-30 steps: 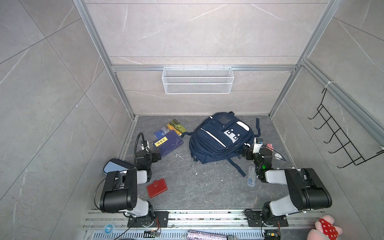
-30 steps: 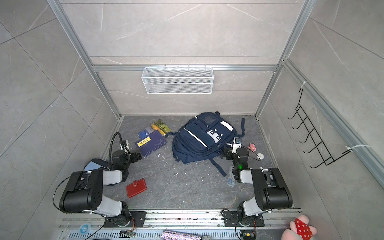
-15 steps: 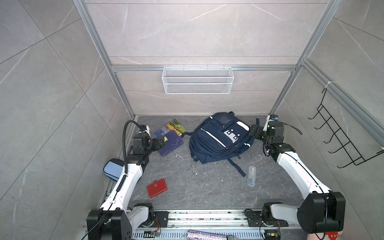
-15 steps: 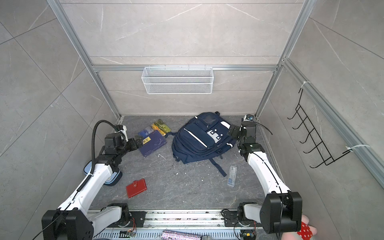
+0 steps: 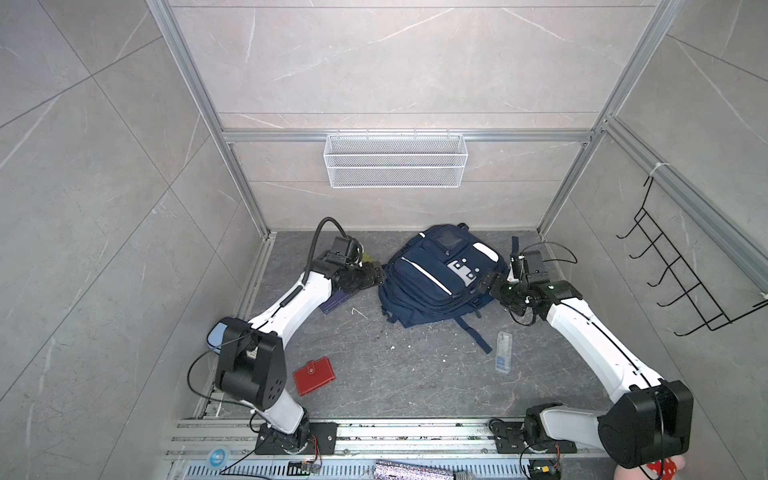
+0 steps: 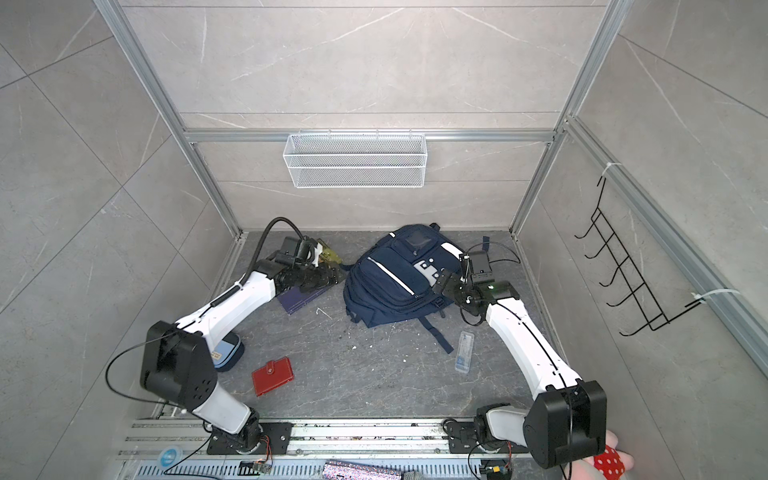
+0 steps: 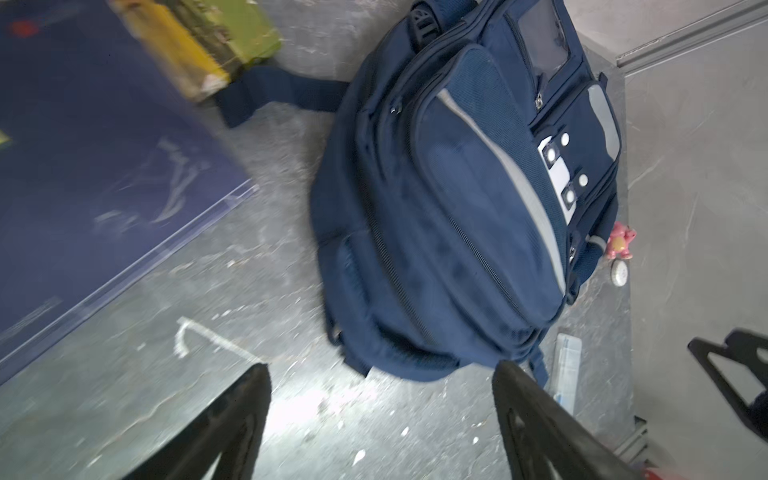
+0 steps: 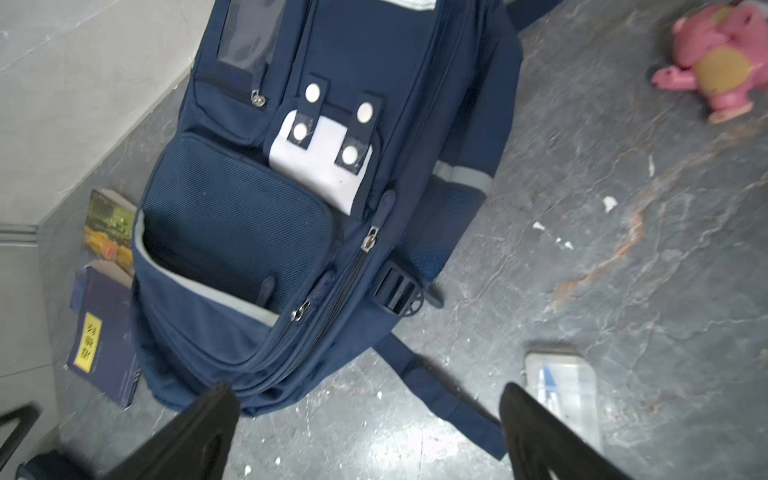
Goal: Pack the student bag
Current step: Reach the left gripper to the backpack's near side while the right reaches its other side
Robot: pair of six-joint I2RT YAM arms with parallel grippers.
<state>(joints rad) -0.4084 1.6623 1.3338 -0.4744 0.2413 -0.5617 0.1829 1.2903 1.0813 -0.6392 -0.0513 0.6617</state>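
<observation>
Top views both have the student bag [image 5: 432,278] lying flat on the grey counter [image 5: 395,374], front side up, toward the back and roughly mid-width. Its long axis runs back to front but skewed. The handle end points at the back wall, and the bottom end points toward the robot's base rail and a little to the left. The white stripe [image 6: 392,274] runs across that line. One dark strap [image 5: 473,336] trails off the bottom end toward the front.

Left wrist view has the left fingers [image 7: 232,424] spread wide with nothing between them, just bare counter. In a top view they sit just beside the bag's left edge, above the blue book [image 6: 299,297]. A yellow-green book [image 7: 199,41] lies behind that one, near the handle end.

Right wrist view: the right fingers [image 8: 536,432] are wide apart too and hold nothing. They're at the bag's right side near the bottom end. One fingertip overlaps the fabric edge in that shot, but I can't tell if it actually touches. The zip tracks visible there look closed.

Other stuff lying around:
- A clear case [image 5: 503,351] sits just past the strap.
- A pink toy [image 8: 723,62] is on the bag's right.
- A red wallet [image 5: 313,376] is out front left, well apart from the bag.
</observation>
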